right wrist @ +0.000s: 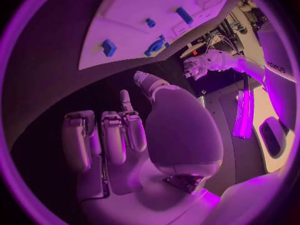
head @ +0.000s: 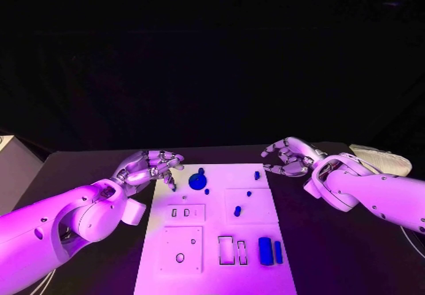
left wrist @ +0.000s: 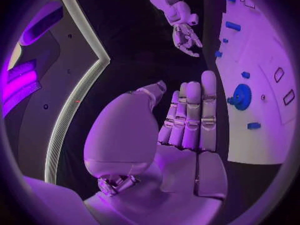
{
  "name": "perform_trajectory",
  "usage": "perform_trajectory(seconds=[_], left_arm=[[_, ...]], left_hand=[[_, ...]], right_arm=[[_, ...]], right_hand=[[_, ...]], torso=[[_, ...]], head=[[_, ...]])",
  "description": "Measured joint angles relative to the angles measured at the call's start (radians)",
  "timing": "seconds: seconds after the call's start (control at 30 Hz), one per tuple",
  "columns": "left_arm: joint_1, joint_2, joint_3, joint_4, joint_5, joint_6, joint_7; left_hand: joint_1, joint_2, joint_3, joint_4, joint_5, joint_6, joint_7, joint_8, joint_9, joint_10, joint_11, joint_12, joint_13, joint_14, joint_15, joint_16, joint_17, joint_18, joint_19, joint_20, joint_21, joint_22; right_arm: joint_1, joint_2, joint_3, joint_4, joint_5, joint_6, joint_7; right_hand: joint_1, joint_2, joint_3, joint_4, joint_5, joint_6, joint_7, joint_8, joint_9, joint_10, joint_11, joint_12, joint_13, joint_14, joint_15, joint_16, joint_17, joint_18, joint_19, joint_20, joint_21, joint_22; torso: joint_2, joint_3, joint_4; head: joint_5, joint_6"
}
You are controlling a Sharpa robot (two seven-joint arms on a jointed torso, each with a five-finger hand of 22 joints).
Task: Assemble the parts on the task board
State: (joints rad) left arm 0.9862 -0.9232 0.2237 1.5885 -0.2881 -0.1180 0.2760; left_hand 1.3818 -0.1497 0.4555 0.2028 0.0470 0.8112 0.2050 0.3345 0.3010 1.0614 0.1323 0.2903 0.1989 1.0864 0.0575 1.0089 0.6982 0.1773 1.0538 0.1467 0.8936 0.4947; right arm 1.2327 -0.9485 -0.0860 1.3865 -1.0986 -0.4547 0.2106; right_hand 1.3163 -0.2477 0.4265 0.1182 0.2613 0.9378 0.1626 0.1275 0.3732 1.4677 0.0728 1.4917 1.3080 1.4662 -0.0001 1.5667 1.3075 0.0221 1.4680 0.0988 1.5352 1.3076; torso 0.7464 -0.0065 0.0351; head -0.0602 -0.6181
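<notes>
The white task board (head: 217, 270) lies in the middle of the black table. On its far end sit a round blue disc (head: 196, 181) and a few small blue pieces (head: 257, 175). Two long blue bars (head: 270, 251) stand side by side near its front right. My left hand (head: 150, 166) hovers at the board's far left corner, close to the disc (left wrist: 240, 96), fingers partly bent and holding nothing (left wrist: 187, 120). My right hand (head: 288, 158) hangs off the far right corner, fingers loosely bent and empty (right wrist: 119, 135).
Two empty rectangular slots (head: 232, 251) lie left of the long bars, with raised white plates (head: 182, 246) beside them. A pale bundle (head: 382, 158) lies beside the table behind my right arm. A grey box (head: 11, 169) stands at the left edge.
</notes>
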Motion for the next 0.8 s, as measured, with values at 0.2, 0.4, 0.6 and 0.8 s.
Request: perform_trajectory(seconds=[0.2, 0.4, 0.6, 0.8], left_arm=[[-0.005, 0.004, 0.0, -0.005, 0.0, 0.004, 0.0], [-0.007, 0.006, 0.0, -0.007, 0.0, 0.006, 0.001], [-0.008, 0.007, 0.0, -0.008, 0.0, 0.008, 0.001], [-0.008, 0.006, 0.0, -0.007, 0.0, 0.009, 0.001]], left_hand=[[0.0, 0.0, 0.003, -0.003, 0.0, 0.0, 0.0, 0.0, 0.0, 0.0, 0.0, 0.004, 0.0, -0.004, -0.004, 0.0, 0.0, 0.0, 0.0, 0.0, 0.0, 0.0], [0.0, 0.0, 0.004, -0.004, 0.0, 0.0, 0.0, 0.0, 0.001, 0.0, 0.0, 0.004, 0.0, -0.004, -0.004, 0.0, 0.0, 0.0, 0.0, 0.0, 0.0, 0.0], [0.0, 0.0, 0.004, -0.004, 0.0, 0.0, 0.0, 0.0, 0.001, 0.0, 0.0, 0.004, 0.0, -0.004, -0.004, 0.0, 0.0, 0.0, 0.0, 0.0, 0.0, 0.0], [0.0, 0.0, 0.004, -0.004, 0.0, 0.0, 0.0, 0.0, 0.001, 0.0, 0.0, 0.004, 0.0, -0.004, -0.004, 0.0, 0.0, 0.0, 0.0, 0.0, 0.0, 0.0]], right_arm=[[-0.02, 0.003, -0.001, -0.03, -0.01, 0.015, 0.011], [-0.028, 0.038, -0.002, -0.063, -0.024, 0.021, 0.006], [-0.037, 0.071, -0.003, -0.097, -0.041, 0.023, -0.01], [-0.046, 0.103, -0.004, -0.131, -0.062, 0.023, -0.035]], right_hand=[[0.004, -0.004, -0.007, -0.007, 0.0, -0.015, 0.005, -0.001, -0.004, -0.004, 0.004, -0.006, 0.0, 0.0, 0.0, 0.0, 0.0, 0.0, 0.0, 0.0, -0.005, 0.0], [0.004, -0.004, -0.093, 0.01, 0.012, -0.043, 0.011, -0.02, -0.013, -0.003, 0.011, -0.014, 0.0, 0.0, 0.007, 0.0, 0.0, 0.0, 0.0, 0.007, -0.009, 0.0], [0.025, 0.018, -0.178, 0.028, 0.012, -0.047, 0.015, -0.025, -0.016, 0.0, 0.014, -0.014, 0.0, 0.0, 0.007, 0.0, 0.0, 0.0, -0.004, 0.011, -0.009, 0.0], [0.039, 0.032, -0.218, 0.045, 0.012, -0.051, 0.019, -0.029, -0.017, 0.0, 0.014, -0.014, 0.0, 0.0, 0.007, 0.0, 0.0, 0.0, -0.004, 0.011, -0.009, 0.0]], torso=[[-0.001, 0.0057, -0.0038], [0.0, 0.0056, -0.0028], [0.001, 0.0031, 0.0003], [0.006, 0.003, 0.0042]], head=[[-0.001, -0.001], [0.0, -0.005], [0.001, -0.009], [0.0, -0.011]])
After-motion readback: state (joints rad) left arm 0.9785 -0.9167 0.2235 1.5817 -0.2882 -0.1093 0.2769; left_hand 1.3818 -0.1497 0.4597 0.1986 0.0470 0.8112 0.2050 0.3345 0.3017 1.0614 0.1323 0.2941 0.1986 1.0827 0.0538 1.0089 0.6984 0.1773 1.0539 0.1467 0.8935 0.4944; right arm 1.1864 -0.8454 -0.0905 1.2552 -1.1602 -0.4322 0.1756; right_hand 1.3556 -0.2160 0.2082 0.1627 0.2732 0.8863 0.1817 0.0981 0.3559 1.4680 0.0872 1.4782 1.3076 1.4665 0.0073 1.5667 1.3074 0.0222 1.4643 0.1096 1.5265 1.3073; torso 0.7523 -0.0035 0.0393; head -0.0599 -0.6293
